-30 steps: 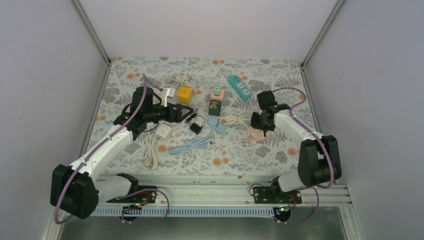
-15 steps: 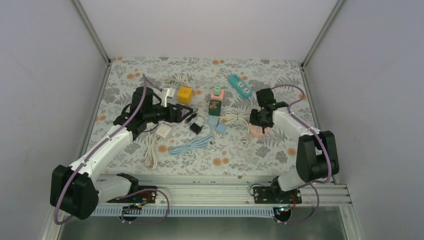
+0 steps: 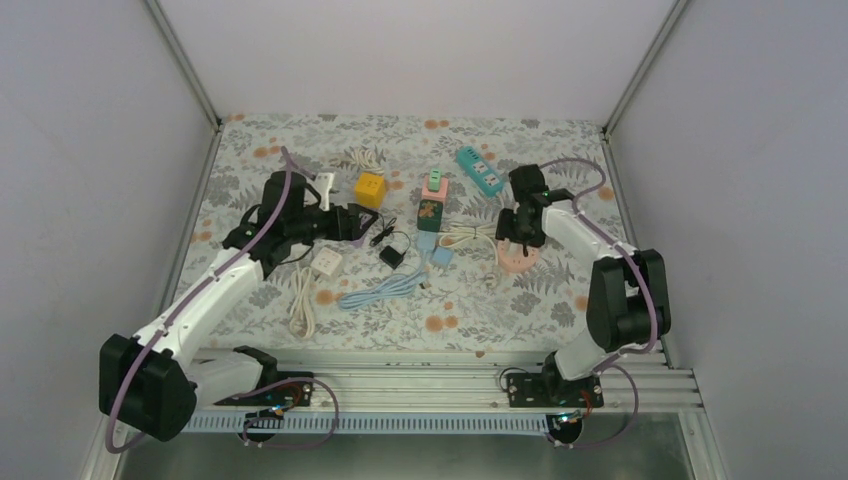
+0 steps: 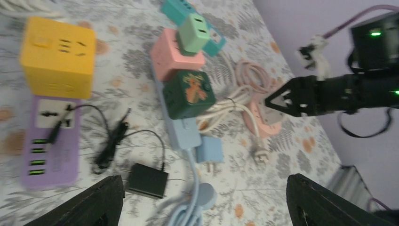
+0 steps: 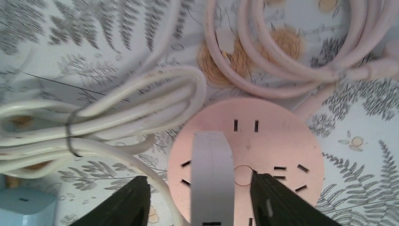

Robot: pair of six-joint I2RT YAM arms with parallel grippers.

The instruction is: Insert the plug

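Movement over the last second was mostly the right arm's. The right gripper (image 3: pixel 521 228) had drawn back from low over the pink round socket (image 3: pixel 520 260) toward the far side of the table (image 3: pixel 560 160). Its fingers (image 5: pixel 134 202) stood wide apart, gripping nothing. The white plug (image 5: pixel 211 174) stood on the socket's face between those fingers, touching neither. That suggested the plug had been let go in place and the insertion was done or nearly so; how deep the pins sat was hidden. The plug's long axis rose roughly square to the socket's face, pin end down, back end pointing up toward the wrist camera. A bundled white cord (image 5: pixel 94 117) lay just beside the socket. The left gripper (image 3: pixel 368 226) hung open and empty near the purple power strip (image 4: pixel 49 141), well apart from the socket.
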